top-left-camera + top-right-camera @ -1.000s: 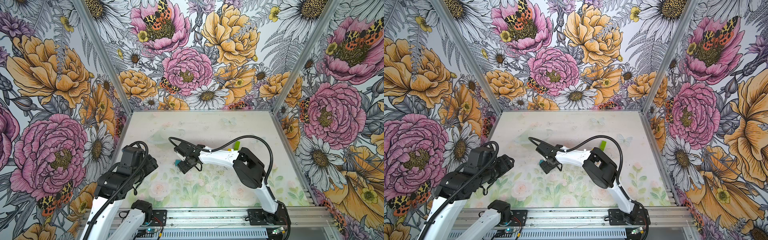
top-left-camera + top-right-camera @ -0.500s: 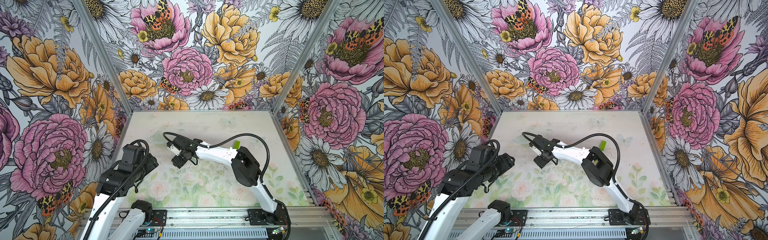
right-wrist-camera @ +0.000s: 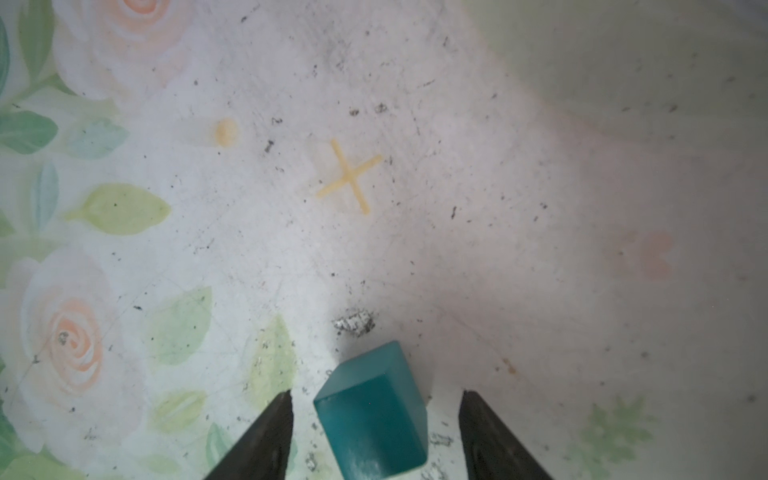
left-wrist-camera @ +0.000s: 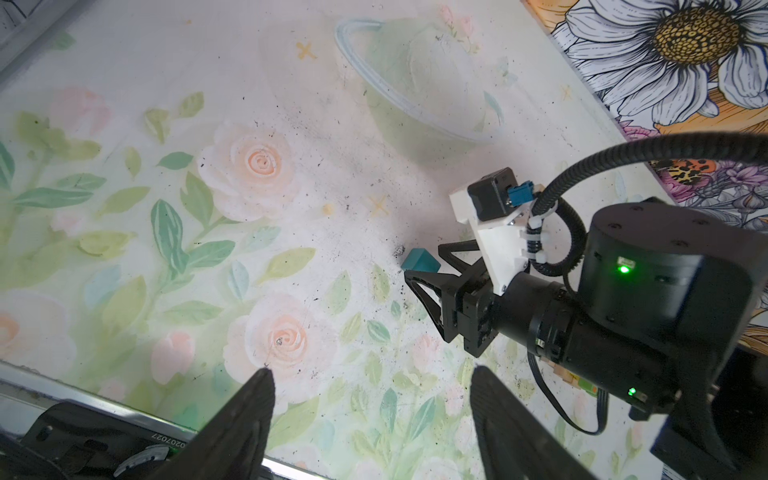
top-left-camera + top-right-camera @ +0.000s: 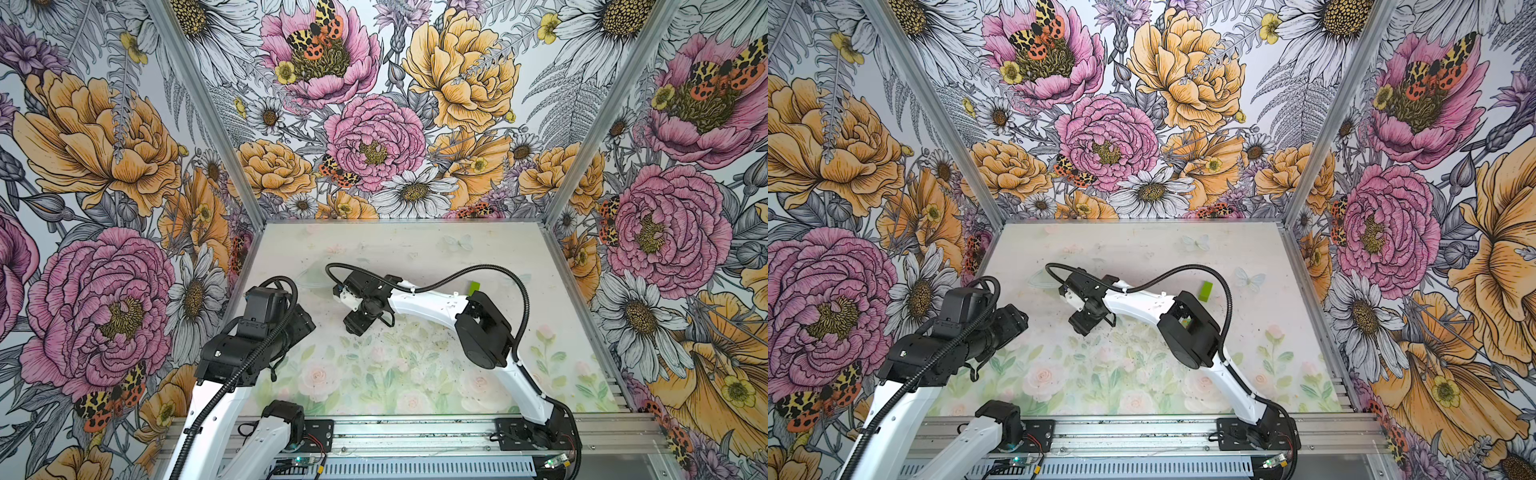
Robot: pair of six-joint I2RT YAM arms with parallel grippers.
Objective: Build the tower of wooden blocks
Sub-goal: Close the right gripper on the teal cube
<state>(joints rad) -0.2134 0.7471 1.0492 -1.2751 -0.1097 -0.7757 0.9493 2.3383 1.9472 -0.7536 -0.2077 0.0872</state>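
The right gripper (image 3: 376, 394) straddles the small teal painted wooden cube (image 4: 419, 262), left of centre on the pale floral table (image 5: 415, 249), fingers spread with a gap each side. The cube sits skewed, so squaring the wrist before closing looks wise. Left gripper (image 4: 370, 370) hangs near-left, fingers spread, empty

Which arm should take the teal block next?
Right, probably. The right claw straddles the teal block, jaws open either side. The left claw hangs open farther off, nothing between its jaws.
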